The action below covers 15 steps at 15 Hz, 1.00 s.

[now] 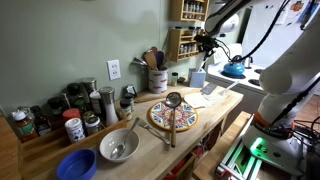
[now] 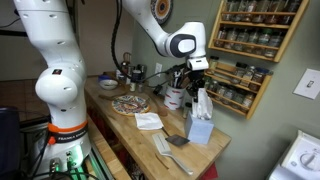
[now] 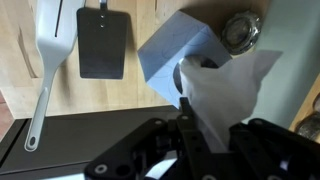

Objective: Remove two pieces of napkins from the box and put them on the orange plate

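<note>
state: gripper (image 3: 210, 128) closing on napkin (image 3: 230, 90) held above tissue box (image 3: 165, 50) | risk: light box may be lifted along, or sheet torn, if pulled crookedly

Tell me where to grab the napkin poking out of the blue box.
Pinch the napkin by its raised tuft just above the box opening, coming straight down from above. It stands up out of the top as a thin sheet, so a pinch across its flat faces should hold.

Wooden countertop (image 3: 20, 60), orange plate (image 1: 172, 117), blue tissue box (image 2: 198, 128), loose napkin (image 2: 148, 121); white spatula (image 3: 47, 60), black spatula (image 3: 101, 45)
</note>
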Tool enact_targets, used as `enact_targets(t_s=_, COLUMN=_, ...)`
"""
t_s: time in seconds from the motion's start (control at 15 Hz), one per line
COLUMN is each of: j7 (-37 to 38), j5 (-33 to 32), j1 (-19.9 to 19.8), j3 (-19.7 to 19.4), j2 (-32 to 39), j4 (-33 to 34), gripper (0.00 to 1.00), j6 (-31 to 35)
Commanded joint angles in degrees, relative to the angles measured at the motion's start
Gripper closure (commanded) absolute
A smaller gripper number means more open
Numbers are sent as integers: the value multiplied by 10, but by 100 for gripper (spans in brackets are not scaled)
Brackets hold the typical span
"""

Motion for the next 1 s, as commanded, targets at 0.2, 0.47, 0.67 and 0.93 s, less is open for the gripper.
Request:
enact_targets(t_s=0.2, j7=14, j5=-13, j1=11, j3=-19, j2=-8, j4=-7, gripper=100, j6=9)
enact_targets(t_s=0.47, j7=-10, j5=14, j1=20, j3=-30, j2=-13, j4=-16, gripper=100, j6=29)
enact_targets(t_s=0.67, j7=-62, j5=68, j1=32, j3=-56, j2=-25, j4=-48, gripper=100, j6=114)
enact_targets(t_s=0.93, j7=-178, j5=195, j1=62, j3=-97, j2=-41, j4=-102, gripper=100, j6=229)
